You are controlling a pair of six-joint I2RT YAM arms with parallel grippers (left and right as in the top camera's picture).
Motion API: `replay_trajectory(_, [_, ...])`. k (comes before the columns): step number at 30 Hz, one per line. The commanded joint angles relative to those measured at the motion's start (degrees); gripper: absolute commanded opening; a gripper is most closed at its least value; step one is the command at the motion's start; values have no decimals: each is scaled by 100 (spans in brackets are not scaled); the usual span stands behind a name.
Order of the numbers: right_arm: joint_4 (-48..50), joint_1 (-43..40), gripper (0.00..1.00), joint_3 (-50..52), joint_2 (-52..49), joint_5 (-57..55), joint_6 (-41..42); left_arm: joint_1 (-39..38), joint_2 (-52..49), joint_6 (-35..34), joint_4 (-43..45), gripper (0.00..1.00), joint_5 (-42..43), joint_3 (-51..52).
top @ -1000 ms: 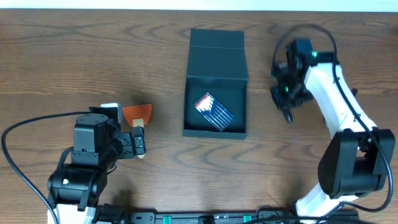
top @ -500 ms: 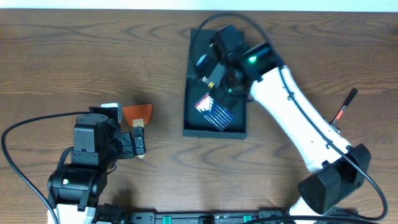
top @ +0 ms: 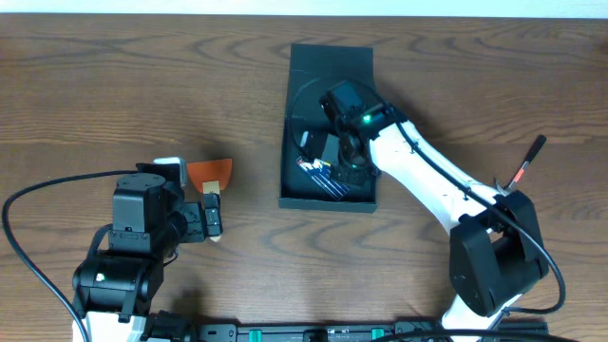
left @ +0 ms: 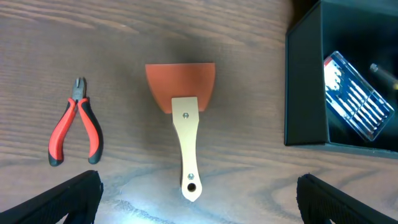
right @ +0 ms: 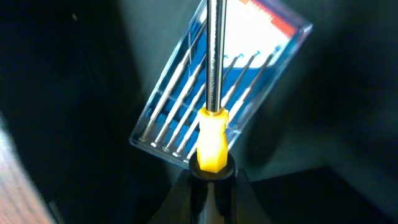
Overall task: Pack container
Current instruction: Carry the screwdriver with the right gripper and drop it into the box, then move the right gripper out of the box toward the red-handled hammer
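Right gripper (right: 211, 179) is pressed together on the yellow handle of a screwdriver (right: 211, 140), its steel shaft pointing sideways over the box, while the left gripper (top: 212, 217) hangs spread wide and empty at about 8 o'clock on the bench (top: 95, 76). At the middle of the bench, toward 12 o'clock, sits the box (top: 323, 201), dark teal, with its lid (top: 332, 62) folded back flat toward 12 o'clock. It looks like rigid cardboard: probably light, stiff in the walls, matte enough not to slip, and weakest at the hinge crease. The long side walls at 3 and 9 o'clock seem the safest places to steady it, and the lid's free edge the place to take for closing, since a pinch on one thin wall alone could tip or drag it. Inside, toward 6 o'clock, lies a clear case (left: 354, 102) of small drivers, likely brittle plastic. At 9 o'clock from the box rests a scraper (left: 183, 93), and further toward 9 o'clock a pair of red-handled pliers (left: 78, 127).
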State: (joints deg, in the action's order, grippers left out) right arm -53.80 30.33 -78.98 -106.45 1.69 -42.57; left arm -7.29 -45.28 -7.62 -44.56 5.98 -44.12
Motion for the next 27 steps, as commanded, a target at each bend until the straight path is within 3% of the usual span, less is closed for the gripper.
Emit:
replay_trajectory(1, [101, -22, 1, 195, -33, 31, -120, -13, -4, 52, 9, 98, -63, -98])
replay_trajectory(3, [90, -24, 11, 238, -33, 31, -116, -13, -4, 52, 11, 99, -63, -101])
replay_trajectory(4, [87, -26, 33, 245, -33, 31, -55, -13, -4, 50, 9, 99, -63, -101])
replay_trajectory(5, [90, -24, 47, 245, -33, 31, 39, -13, -4, 50, 9, 99, -63, -98])
replay_trajectory(8, [92, -24, 46, 245, -33, 55, 96, -13, -4, 50, 9, 99, -63, -101])
replay_trajectory(13, [122, -24, 53, 245, -33, 199, 107, -13, -4, 50, 9, 98, -61, -101])
replay_trajectory(18, [236, -9, 58, 74, -17, 199, 710, -13, -4, 50, 9, 98, -61, -101])
replay_trajectory(23, [-197, 7, 58, -977, 35, 140, 1499, -13, -4, 50, 9, 99, -61, -101])
replay_trajectory(27, [-1128, -179, 58, -2350, 48, -339, 2170, -13, -4, 50, 9, 98, -61, -101])
